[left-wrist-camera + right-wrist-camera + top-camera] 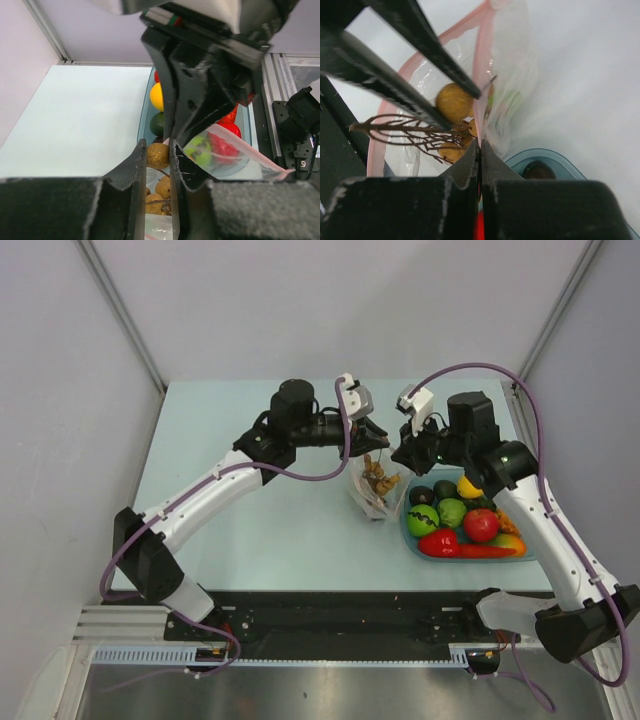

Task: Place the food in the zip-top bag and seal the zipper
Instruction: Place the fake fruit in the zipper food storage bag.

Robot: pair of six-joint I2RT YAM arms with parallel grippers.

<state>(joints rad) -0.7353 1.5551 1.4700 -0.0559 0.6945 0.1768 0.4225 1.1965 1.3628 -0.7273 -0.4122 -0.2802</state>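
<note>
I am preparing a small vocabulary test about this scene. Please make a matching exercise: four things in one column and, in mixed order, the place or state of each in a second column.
Things:
1. brown grape cluster
2. lemon
3. red pepper
4. right gripper

Places or states:
a. at the near edge of the tray
b. shut on the mouth edge of the zip-top bag
c. inside the zip-top bag
d. at the far side of the tray

Pairs: 1-c, 2-d, 3-a, 4-b
</note>
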